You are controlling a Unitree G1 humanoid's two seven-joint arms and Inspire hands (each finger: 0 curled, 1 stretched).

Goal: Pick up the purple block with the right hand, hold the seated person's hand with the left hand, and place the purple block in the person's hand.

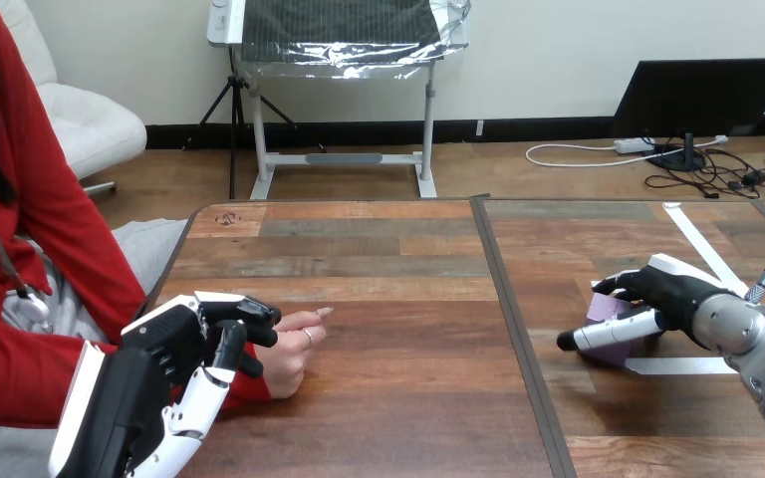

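one purple block [610,305] is all i have to track, and it sits low on the right half of the wooden table [379,259], just beside a strip of white tape [682,365]. most of it is covered, so i can't call its long axis with any confidence; the lilac faces i can see suggest it runs roughly left to right across my view. my right hand [672,297] is still open around it, with the fingers [626,284] curled over the top and the thumb [608,336] stretched along the near side, so the block is between them but not yet pinched. whether it rests on the wood or is just off it, i can't tell.

well apart, on the table's left half, the person's hand [294,357] lies in a loose fist near the edge. my left hand [184,363] is well above the table, with the fingers half curled in the air, holding nothing.
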